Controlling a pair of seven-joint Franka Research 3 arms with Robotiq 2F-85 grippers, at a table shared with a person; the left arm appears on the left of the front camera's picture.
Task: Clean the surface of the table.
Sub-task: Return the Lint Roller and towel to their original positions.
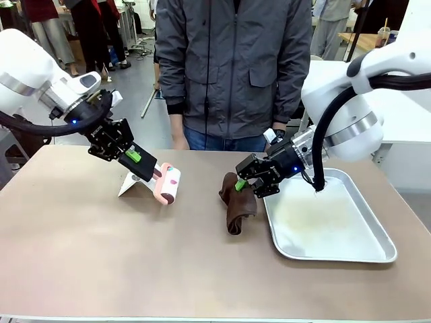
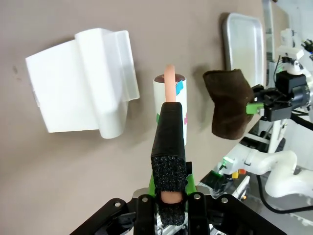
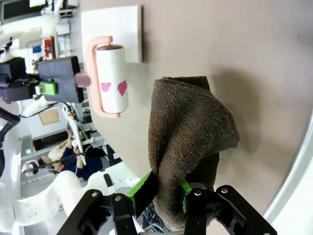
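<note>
Right wrist view: the right gripper has its jaws clamped on the top fold of a brown cloth, which hangs slack from the green pads toward the table. In the front view that gripper holds the cloth just left of the silver tray, with the cloth's lower end seemingly resting on the tabletop. The left gripper is closed on the pink handle of a lint roller, farther left of the tray, the roll angled down near a white stand beside it.

To wipe well, I judge the right arm should press the cloth flat so more than its tip meets the surface, then drag in overlapping passes away from the tray rim. The roller should be leveled so its full width rolls. A person stands beyond the tray, hands off the table.
</note>
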